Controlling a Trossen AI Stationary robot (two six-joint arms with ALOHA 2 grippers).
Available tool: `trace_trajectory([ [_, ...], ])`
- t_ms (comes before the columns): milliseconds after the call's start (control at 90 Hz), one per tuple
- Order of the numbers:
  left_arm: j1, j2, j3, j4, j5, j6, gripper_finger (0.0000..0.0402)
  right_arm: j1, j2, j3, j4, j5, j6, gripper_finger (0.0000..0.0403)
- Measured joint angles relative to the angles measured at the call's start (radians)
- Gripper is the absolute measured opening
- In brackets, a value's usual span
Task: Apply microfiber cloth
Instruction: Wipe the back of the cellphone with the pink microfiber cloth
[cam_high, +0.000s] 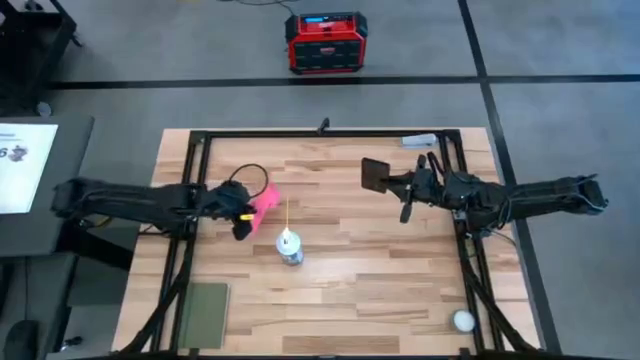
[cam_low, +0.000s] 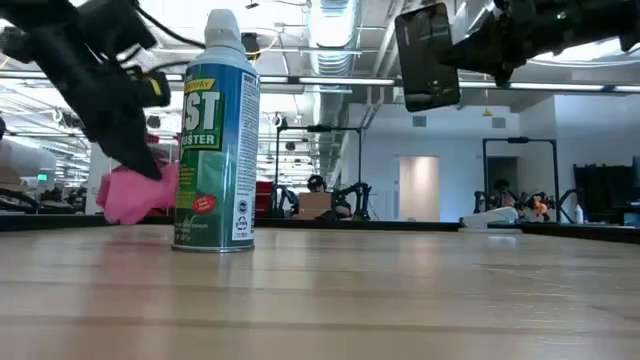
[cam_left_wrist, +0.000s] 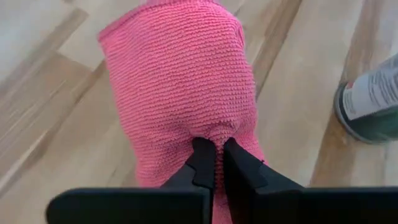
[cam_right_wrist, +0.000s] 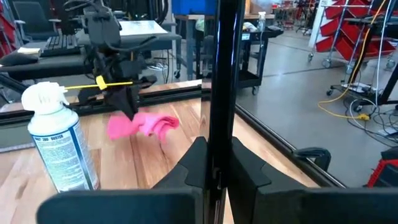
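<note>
The microfiber cloth (cam_high: 266, 199) is a bright pink bunch left of the table's middle, and my left gripper (cam_high: 244, 214) is shut on it. The low view shows the cloth (cam_low: 133, 192) hanging under the gripper (cam_low: 140, 165), low over the wood. My right gripper (cam_high: 398, 183) is shut on a black phone (cam_high: 376, 174), held high right of centre. The phone (cam_low: 428, 55) faces the low camera and shows edge-on (cam_right_wrist: 221, 74) in the right wrist view. My left gripper pinches a bunched fold of the cloth (cam_left_wrist: 214, 132) between its two fingers, slanting down from the table's left. The cloth spreads slack beyond the fingertips. Whether its low end rests on the table, I cannot tell. My right gripper pinches the phone's two flat faces between its fingers, at the end nearest the gripper (cam_right_wrist: 219, 146). The fingers reach in about level from the table's right. The phone stands out beyond them, lifted well clear of the table.
A green-and-white spray can (cam_high: 290, 247) stands upright between the arms, close to the cloth. A dull green pad (cam_high: 205, 312) lies at the near left corner and a white ball (cam_high: 463, 320) at the near right. A black frame (cam_high: 320, 132) runs round the table.
</note>
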Motion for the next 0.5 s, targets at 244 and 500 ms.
trace_trajectory([
  [244, 0.104, 0.134, -0.124, 0.271, 0.100, 0.004, 0.0000, 0.000, -0.001, 0.000, -0.011, 0.000, 0.001, 0.0016],
  [500, 0.122, 0.169, -0.196, 0.516, 0.109, 0.056, 0.0001, 0.000, -0.029, 0.000, -0.024, 0.026, 0.001, 0.0016],
])
